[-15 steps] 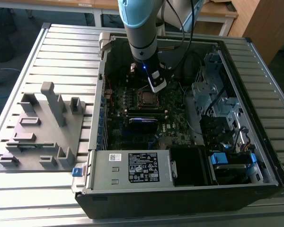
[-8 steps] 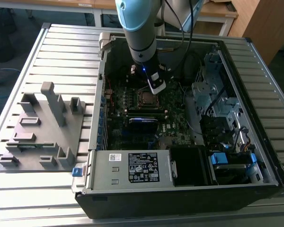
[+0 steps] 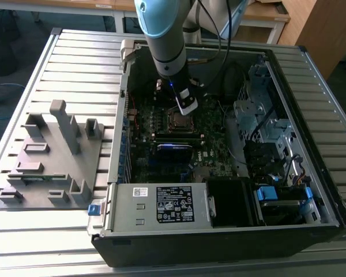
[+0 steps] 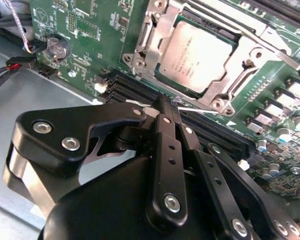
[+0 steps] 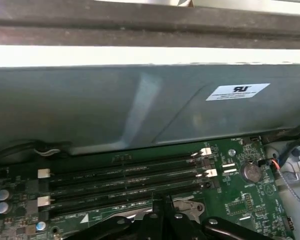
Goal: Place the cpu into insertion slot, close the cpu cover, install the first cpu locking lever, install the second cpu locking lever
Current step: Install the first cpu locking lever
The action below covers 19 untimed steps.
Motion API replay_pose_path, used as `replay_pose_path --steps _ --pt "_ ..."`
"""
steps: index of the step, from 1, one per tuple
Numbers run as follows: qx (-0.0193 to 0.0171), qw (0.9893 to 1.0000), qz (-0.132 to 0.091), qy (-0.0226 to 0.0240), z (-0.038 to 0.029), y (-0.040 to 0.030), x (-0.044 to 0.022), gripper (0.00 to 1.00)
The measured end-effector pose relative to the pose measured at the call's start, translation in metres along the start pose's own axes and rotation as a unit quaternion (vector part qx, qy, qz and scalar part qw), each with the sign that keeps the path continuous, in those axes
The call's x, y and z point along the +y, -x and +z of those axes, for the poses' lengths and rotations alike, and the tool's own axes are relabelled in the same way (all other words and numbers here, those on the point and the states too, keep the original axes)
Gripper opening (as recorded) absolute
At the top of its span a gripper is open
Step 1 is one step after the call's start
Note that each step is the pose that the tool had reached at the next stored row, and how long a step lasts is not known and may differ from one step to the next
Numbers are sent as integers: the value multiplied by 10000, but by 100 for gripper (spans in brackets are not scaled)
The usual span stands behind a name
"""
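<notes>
**Tool state.** In the second wrist view the gripper (image 4: 169, 104) had its two fingers drawn together, with no visible gap at the tips. The tips met a thin silvery rod, judged to be one locking lever (image 4: 197, 107), partway along its length. Whether the tips were pinching the rod or only bearing on it could not be told.

**Position of the work.** In the exterior view the arm reached down into the open case (image 3: 219, 231), and its tip hung just above the slot (image 3: 180, 120) on the board (image 4: 85, 30). The CPU (image 4: 197, 55) sat in the slot. The cover (image 4: 157, 35) lay flat around it, and the CPU's grey top showed through the cover's window. Placing and cover closing therefore appeared complete. Whether either lever was latched could not be confirmed.

**Governing relation.** The slot lay directly ahead of the fingertips, close beyond them, with a bank of memory slots (image 5: 125, 177) passing under the fingers. The lever's long axis ran roughly alongside the slot's nearest edge and roughly parallel to the memory slots, so it lay crosswise to the direction in which the fingers pointed. Its free end stuck out to the left of the fingertips, and the rest ran past them along the slot's near edge. The tool thus stood partway along the lever, not at its end, and on the side of the slot facing the memory slots.
</notes>
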<state>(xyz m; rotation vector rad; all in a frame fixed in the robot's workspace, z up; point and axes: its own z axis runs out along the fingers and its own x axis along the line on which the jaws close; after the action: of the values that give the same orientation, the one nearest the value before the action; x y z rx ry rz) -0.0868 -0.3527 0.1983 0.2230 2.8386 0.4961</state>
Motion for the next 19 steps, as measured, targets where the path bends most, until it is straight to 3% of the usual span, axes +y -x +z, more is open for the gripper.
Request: replay_pose_path --steps 4,8,10,13,19 --pt "-49 9999 128 -30 3 -19 -1 10" --pt "-154 9990 399 -96 19 -23 -6 10" --pt "-186 9986 483 -116 25 -25 -3 10" --pt "-206 9983 536 -128 34 -30 14 10" --pt "-212 9982 553 -132 38 -33 26 10"
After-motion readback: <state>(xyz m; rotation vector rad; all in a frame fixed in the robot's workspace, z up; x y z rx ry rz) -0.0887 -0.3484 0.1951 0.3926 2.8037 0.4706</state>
